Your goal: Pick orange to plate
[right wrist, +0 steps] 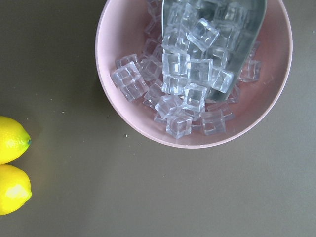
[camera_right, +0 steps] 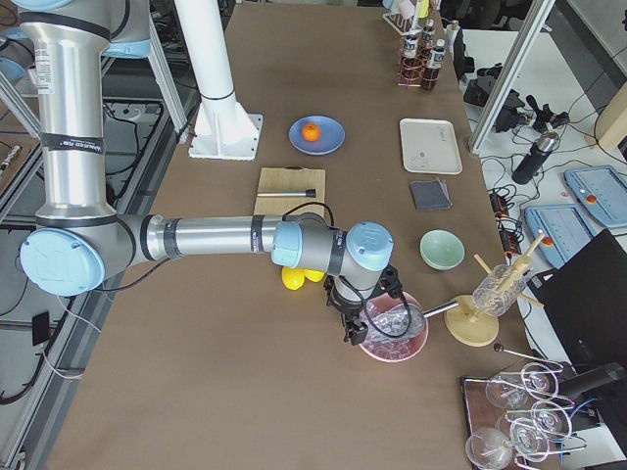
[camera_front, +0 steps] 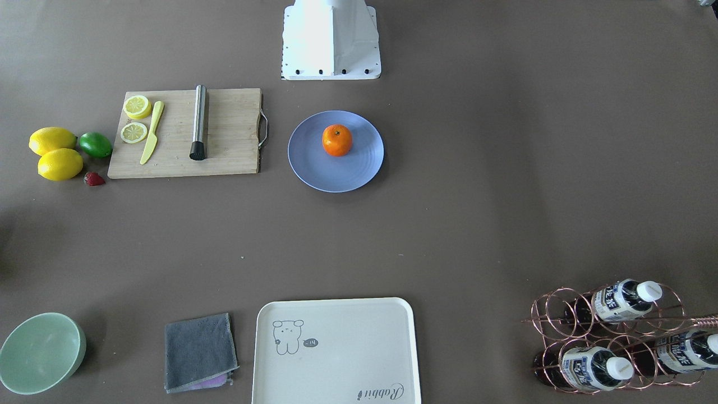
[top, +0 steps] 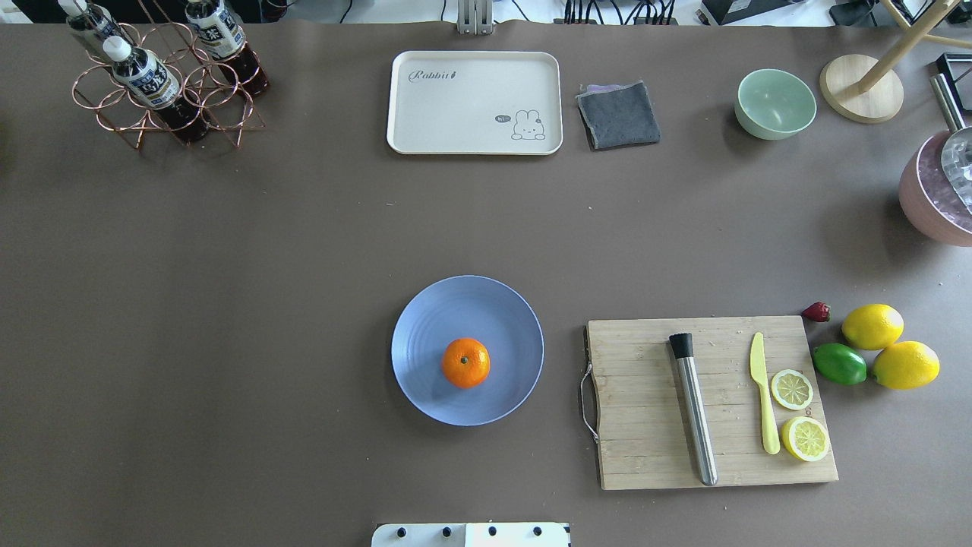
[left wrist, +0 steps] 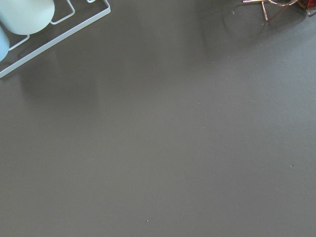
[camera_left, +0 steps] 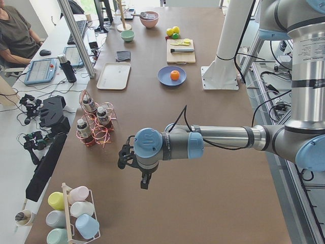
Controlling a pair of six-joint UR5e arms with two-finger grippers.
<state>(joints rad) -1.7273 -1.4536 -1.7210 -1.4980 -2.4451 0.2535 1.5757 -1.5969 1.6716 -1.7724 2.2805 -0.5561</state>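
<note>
At centre frame in the overhead view, a small round bright-orange mandarin [top: 465, 362] sits stem-dimple up on a round matte periwinkle-blue plate [top: 456, 304]. It lies inside the rim, a little below the plate's middle. Neither arm shows in that view.

The left gripper [camera_left: 144, 182] hangs over bare brown table [camera_left: 203, 203] at lower centre of the left side view, near a copper wire bottle rack [camera_left: 96, 127]. The right gripper [camera_right: 350, 331] hovers by the rim of a pink bowl of clear ice cubes [right wrist: 274, 94] at lower centre of the right side view. Whether either pair of fingers is apart or together cannot be told from these angles, and the wrist cameras show no fingers.

By the look of it the placing is done, so the step in hand is likely just standing clear. Done well, that means holding both arms well away from the plate and lifting before any sweep across the table — the right arm has the ice bowl and two yellow lemons [right wrist: 12, 140] beneath it. The round fruit could roll and is best left untouched.
</note>
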